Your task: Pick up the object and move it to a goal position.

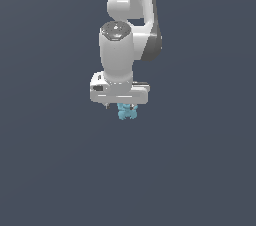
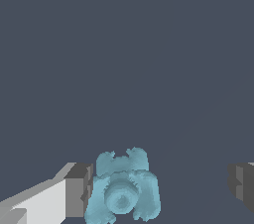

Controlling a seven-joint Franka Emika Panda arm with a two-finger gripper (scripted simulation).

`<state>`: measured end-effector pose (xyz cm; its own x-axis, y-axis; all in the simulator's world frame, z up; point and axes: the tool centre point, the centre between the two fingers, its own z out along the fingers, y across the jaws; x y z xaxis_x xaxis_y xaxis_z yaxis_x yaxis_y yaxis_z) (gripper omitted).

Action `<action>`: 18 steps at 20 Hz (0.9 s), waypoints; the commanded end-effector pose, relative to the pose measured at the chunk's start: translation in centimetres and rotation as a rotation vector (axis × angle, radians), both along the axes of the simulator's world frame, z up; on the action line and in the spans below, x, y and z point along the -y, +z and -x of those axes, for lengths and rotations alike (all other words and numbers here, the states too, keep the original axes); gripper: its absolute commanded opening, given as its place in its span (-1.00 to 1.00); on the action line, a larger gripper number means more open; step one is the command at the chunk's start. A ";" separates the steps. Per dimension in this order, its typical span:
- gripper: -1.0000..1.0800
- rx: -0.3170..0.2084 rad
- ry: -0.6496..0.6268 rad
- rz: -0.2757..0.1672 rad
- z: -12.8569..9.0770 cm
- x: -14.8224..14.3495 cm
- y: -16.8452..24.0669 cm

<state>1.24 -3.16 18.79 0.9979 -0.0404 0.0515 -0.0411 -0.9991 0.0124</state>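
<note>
Gripper (image 2: 158,188) w/ jaws spread wide, pointing down; teal object (image 2: 123,192) sits btwn the fingers (image 2: 77,191), touching or just beside one, well apart from the other. Exterior view: object (image 1: 127,112) peeks out just under white hand; tabletop edges not visible, so can't place it by them.

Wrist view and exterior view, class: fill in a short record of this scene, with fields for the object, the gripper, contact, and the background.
object: small light-blue lumpy object, rounded knobs
gripper: white gripper, jaws open
contact: one finger beside the object, apparently touching; the other finger well apart
position: object just under the gripper in the exterior view
grasp: not yet closed on the object
background: plain dark grey
</note>
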 end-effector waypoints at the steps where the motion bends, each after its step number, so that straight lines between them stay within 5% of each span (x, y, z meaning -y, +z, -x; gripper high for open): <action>1: 0.92 0.000 0.000 0.000 0.0 0.0 0.0; 18: 0.92 0.030 -0.016 0.002 -0.8 0.9 0.8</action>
